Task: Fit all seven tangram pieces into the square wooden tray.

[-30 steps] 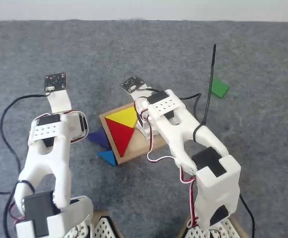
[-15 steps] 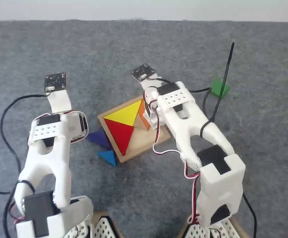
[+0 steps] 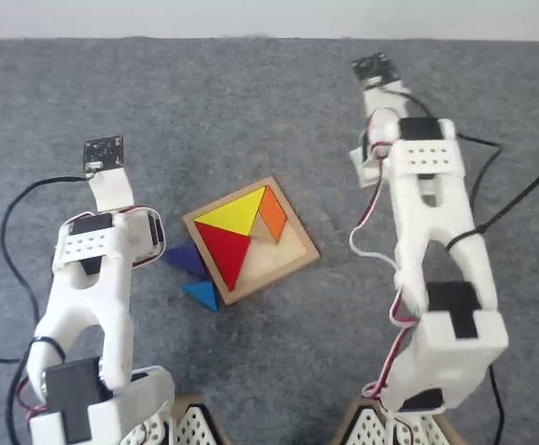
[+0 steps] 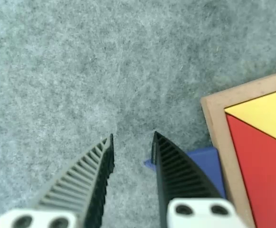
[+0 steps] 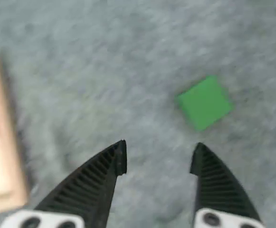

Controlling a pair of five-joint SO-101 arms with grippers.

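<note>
On a grey carpeted table, the square wooden tray [image 3: 275,259] sits turned like a diamond between two white arms. It holds a yellow triangle [image 3: 232,215], a red triangle [image 3: 224,250] and an orange piece [image 3: 273,215]. A dark blue piece [image 3: 184,260] and a light blue triangle [image 3: 201,295] lie against its outer edge. The left gripper [image 4: 133,137] hovers beside the dark blue piece, fingers slightly spread and empty. The right gripper [image 5: 159,145] hangs empty with fingers spread wide, near a green square [image 5: 204,102] that lies well apart from the tray.

High camera looking down from above, wrist cameras close and facing down, all sharing the tray [image 3: 274,261]
</note>
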